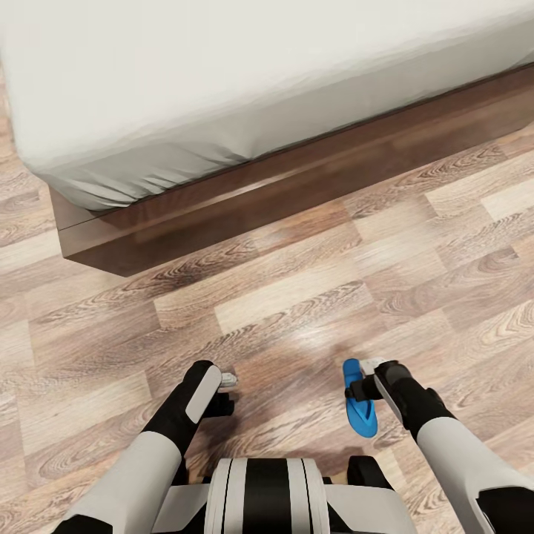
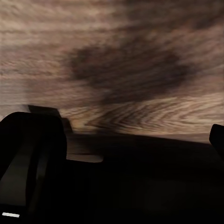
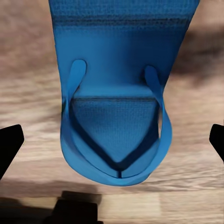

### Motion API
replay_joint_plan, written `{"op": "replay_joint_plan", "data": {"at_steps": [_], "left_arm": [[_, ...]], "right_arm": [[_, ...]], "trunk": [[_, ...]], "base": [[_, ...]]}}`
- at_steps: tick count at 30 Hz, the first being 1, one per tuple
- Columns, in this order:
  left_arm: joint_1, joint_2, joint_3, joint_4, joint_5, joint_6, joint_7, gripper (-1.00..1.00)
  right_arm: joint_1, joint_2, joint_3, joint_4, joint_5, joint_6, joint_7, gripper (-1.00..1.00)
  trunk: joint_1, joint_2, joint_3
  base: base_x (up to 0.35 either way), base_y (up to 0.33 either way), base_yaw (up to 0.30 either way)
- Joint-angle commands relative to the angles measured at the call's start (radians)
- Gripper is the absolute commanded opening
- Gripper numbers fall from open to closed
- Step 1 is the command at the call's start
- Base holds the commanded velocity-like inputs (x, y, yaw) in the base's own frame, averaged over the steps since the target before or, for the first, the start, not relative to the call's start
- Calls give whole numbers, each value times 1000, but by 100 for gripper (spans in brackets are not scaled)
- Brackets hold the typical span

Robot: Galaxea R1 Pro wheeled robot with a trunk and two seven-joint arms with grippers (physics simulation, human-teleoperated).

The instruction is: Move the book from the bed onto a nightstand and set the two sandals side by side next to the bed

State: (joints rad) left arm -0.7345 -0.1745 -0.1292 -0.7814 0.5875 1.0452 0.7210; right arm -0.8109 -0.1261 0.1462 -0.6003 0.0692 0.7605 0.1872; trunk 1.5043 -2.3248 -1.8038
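Currently my right gripper (image 1: pixel 361 387) hangs spread wide over one blue sandal (image 1: pixel 360 406) on the plank floor (image 1: pixel 297 297), lower right; nothing held. Left gripper's (image 1: pixel 222 393) opening: cannot tell. Bed (image 1: pixel 222 89) spans the top.

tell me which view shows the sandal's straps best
The right wrist view: the blue sandal lies close below the camera, with both thong straps clear. In the head view it is small, beside the right gripper.

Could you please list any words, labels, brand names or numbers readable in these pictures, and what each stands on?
None: no text is readable anywhere.
The bright blue flip-flop sandal shows only woven texture, with no brand mark.
The off-white mattress and brown wood-plank floor are plain.
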Motion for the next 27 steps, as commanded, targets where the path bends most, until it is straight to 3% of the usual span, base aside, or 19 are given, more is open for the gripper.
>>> {"op": "replay_joint_plan", "data": {"at_steps": [1,10,27], "left_arm": [[0,0,-1,-1,9,2,10,100],[0,0,-1,-1,9,2,10,100],[0,0,-1,-1,9,2,11,100]], "right_arm": [[0,3,7,-2,11,4,4,100],[2,16,20,-2,21,-4,2,100],[2,17,17,-3,18,-7,5,100]], "trunk": [[0,0,0],[0,0,0],[0,0,0]], "base": [[0,0,0],[0,0,0],[0,0,0]]}}
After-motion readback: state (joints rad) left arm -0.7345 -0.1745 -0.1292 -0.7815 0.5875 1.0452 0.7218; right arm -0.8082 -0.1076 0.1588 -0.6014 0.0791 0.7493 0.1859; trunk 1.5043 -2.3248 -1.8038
